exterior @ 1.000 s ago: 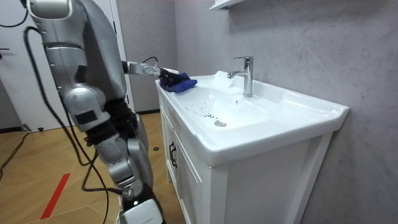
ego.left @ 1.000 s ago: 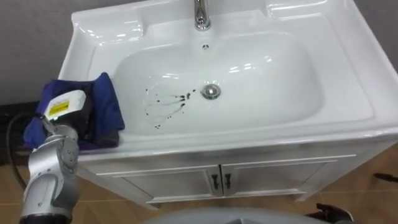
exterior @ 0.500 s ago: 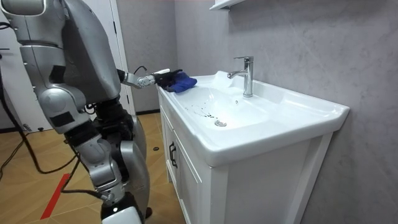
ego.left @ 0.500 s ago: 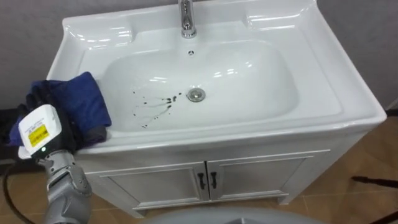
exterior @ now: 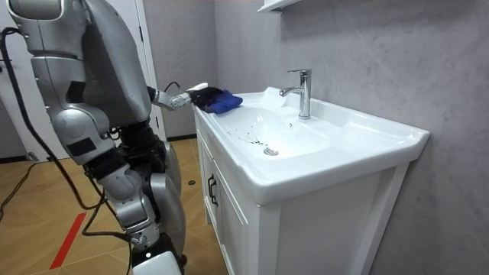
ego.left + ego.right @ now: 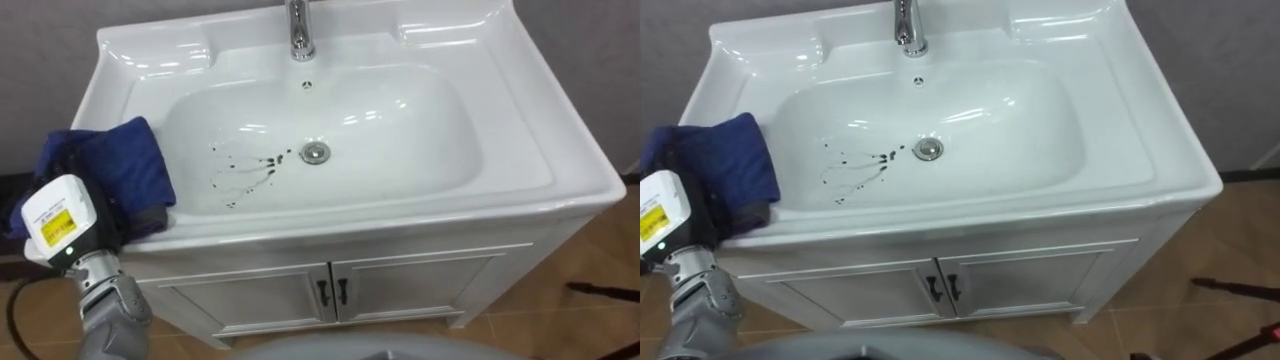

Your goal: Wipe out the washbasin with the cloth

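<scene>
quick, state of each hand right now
left hand: at the blue cloth on the basin rim; open or closed cannot be told
right hand: cannot be told

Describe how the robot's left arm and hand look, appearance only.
The left arm is silver-grey metal, built of rounded, jointed segments. The left hand is dark and carries a white boxy block on its back, with a yellow label and a small green dot. In the room view a thin dark cable loops at the wrist.

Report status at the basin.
Left hand at blue cloth on basin left rim. Dark stains beside drain, not yet wiped. Nothing blocking.
</scene>
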`<state>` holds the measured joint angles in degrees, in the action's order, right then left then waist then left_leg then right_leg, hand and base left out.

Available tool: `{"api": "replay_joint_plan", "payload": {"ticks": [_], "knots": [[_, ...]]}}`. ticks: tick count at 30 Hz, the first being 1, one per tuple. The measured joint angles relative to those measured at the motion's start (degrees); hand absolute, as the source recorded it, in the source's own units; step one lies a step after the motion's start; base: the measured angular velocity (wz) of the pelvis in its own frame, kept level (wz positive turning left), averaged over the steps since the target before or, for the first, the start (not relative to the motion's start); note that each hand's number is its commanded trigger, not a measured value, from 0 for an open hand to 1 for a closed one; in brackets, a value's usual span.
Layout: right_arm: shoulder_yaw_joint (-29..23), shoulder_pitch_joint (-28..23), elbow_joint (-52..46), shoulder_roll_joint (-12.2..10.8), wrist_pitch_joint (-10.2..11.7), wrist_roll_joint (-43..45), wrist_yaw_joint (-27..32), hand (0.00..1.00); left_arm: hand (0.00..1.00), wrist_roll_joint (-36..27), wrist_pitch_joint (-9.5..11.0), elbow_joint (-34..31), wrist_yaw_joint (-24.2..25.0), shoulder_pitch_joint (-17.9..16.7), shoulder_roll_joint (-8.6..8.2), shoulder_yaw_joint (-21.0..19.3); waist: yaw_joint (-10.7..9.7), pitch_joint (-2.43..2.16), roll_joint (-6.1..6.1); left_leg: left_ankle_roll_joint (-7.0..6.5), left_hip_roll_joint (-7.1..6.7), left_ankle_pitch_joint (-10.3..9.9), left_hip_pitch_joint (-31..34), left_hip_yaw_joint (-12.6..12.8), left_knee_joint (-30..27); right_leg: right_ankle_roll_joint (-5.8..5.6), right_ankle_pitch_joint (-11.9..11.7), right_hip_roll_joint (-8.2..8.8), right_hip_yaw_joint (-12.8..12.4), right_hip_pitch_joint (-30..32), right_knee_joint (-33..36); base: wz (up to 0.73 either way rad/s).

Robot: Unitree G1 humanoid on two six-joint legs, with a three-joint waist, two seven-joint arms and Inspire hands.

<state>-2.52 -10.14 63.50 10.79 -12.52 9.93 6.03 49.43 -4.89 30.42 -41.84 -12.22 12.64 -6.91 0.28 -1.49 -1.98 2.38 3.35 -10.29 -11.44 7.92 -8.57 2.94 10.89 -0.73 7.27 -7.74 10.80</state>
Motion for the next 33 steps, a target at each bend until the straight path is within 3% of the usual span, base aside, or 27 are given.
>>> {"api": "replay_joint_plan", "payload": {"ticks": [8, 13, 17, 23, 27, 33], "knots": [[0.07, -0.02, -1.16, 0.02, -0.02, 1.86, -1.92, 0.0, 1.0, 0.62, -0.24, 0.05, -0.72, 0.2, 1.78, 0.38, -1.06, 0.09, -0.42, 0.0, -0.13, 0.0, -0.05, 0.9, 0.41, -0.2, 0.09, 0.19, -0.06, -0.04, -0.1, 0.01], [0.02, -0.51, -0.85, 0.36, -0.13, 2.21, -4.51, 0.0, 1.0, 3.15, -3.24, 0.04, -0.55, 0.2, 2.02, 1.01, -2.72, 0.15, -1.36, 0.0, -0.27, 0.0, 0.0, 1.39, 0.92, -0.34, 0.18, 0.4, 0.3, 0.04, -0.14, 0.03], [0.02, -0.08, -0.55, 0.56, -0.11, 2.12, -6.43, 0.0, 1.0, 5.12, -4.33, -0.02, 0.2, 0.2, 2.48, 1.62, -3.17, 0.27, -1.91, 0.0, -0.26, 0.01, 0.65, 1.29, 0.84, -0.29, 0.24, 0.38, 0.48, 0.73, 0.05, 0.01], [0.0, 0.59, 1.08, 0.56, -0.12, 1.87, -8.0, 0.0, 1.0, 9.34, -6.68, -2.42, 4.74, 0.2, 2.73, 1.9, -3.35, 0.27, -1.96, -0.02, -0.23, 0.06, 1.01, 1.26, 0.78, -0.2, 0.51, 0.45, 0.92, 0.94, 0.1, 0.04], [-0.25, 1.28, 1.27, 0.67, -0.07, 1.7, -8.12, 0.0, 1.0, 11.42, -10.22, -5.86, 9.51, 0.23, 3.34, 3.53, -3.44, 0.28, -2.05, -0.06, -0.25, 0.11, 1.66, 1.27, 0.8, -0.21, 0.37, 0.45, 0.94, 1.76, 0.09, 0.01], [-1.11, 1.25, 1.22, 0.84, -0.06, 1.13, -8.0, 0.0, 1.0, 12.64, -13.18, -9.03, 15.37, 0.17, 4.09, 4.96, -3.48, 0.66, -2.69, -0.08, -0.29, 0.13, 1.87, 1.29, 0.82, -0.27, 0.34, 0.5, 1.0, 1.83, 0.07, 0.0]]}}
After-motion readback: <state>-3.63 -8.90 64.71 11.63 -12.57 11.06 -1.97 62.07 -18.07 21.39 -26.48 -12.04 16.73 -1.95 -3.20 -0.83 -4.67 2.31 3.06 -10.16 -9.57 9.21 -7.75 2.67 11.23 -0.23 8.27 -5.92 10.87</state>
